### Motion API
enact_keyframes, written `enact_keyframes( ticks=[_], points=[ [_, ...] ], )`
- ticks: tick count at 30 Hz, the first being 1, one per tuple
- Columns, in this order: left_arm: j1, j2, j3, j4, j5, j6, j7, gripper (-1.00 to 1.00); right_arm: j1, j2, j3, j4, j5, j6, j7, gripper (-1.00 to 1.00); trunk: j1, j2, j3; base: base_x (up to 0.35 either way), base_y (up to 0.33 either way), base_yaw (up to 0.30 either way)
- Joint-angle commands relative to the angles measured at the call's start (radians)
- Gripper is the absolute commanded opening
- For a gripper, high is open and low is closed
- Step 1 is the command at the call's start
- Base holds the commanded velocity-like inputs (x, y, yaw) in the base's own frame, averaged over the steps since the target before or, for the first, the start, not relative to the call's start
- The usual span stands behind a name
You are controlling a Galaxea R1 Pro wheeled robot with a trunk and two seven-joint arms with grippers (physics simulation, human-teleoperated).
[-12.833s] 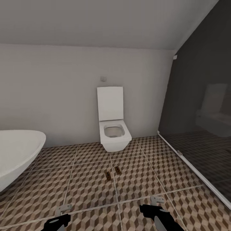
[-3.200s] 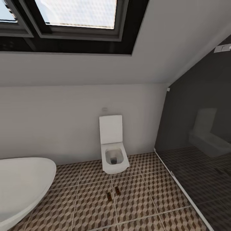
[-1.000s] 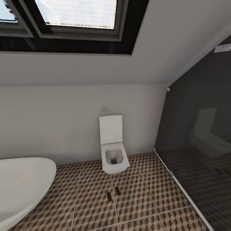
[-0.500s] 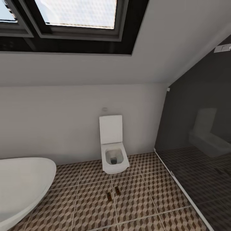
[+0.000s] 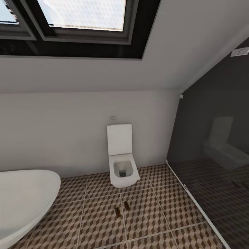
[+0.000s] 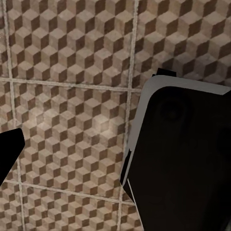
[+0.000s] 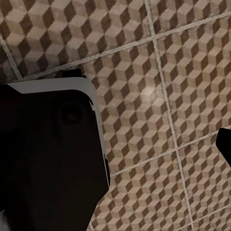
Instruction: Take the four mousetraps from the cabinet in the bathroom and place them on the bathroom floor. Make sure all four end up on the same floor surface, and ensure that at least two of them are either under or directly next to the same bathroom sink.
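Note:
Two mousetraps lie side by side on the bathroom floor in front of the toilet: one mousetrap to the left, the other mousetrap just right of it. Both are small tan boards with dark parts. The cabinet is out of view. In the left wrist view one dark fingertip of my left gripper sits at the frame edge over patterned tiles, with nothing between the fingers. In the right wrist view a dark fingertip of my right gripper sits likewise at the edge over tiles.
A white wall-hung toilet stands at the back wall. A white oval basin fills the lower left. A dark glass shower enclosure runs along the right. Skylight window overhead. A dark robot body part shows beside each wrist.
Nothing has shifted in the last three seconds. Compared with 12.8 s ago the head camera has lifted and pulled back, so the window came into view and the arms left the lower edge.

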Motion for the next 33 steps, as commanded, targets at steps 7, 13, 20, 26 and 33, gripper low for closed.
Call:
enact_keyframes(
  ticks=[7, 13, 20, 26, 33],
  points=[
    [0.000, 0.004, -0.008, -0.001, 0.009, -0.001, 0.004, 1.00, -0.001, 0.001, 0.008, 0.002, -0.009, -0.004, -0.001, 1.00, 0.001, -0.002, -0.002, 0.000, 0.000, 0.000],
    [0.000, 0.004, -0.008, -0.002, 0.009, -0.002, 0.004, 1.00, -0.001, 0.001, 0.009, 0.003, -0.009, -0.004, -0.001, 1.00, 0.001, -0.002, -0.002, 0.000, 0.000, 0.000],
    [-0.001, 0.001, -0.008, -0.002, 0.009, -0.002, 0.004, 1.00, -0.001, 0.001, 0.009, 0.003, -0.009, -0.004, -0.001, 1.00, 0.001, -0.002, -0.002, 0.000, 0.000, 0.000],
    [-0.001, -0.001, -0.008, -0.002, 0.008, -0.002, 0.004, 1.00, -0.001, 0.001, 0.009, 0.003, -0.009, -0.004, -0.001, 1.00, 0.001, -0.002, -0.002, 0.000, 0.000, 0.000],
    [-0.001, 0.002, -0.008, -0.001, 0.007, -0.002, 0.004, 1.00, -0.001, 0.001, 0.009, 0.003, -0.009, -0.004, -0.001, 1.00, 0.001, -0.002, -0.002, 0.000, 0.000, 0.000]
  ],
)
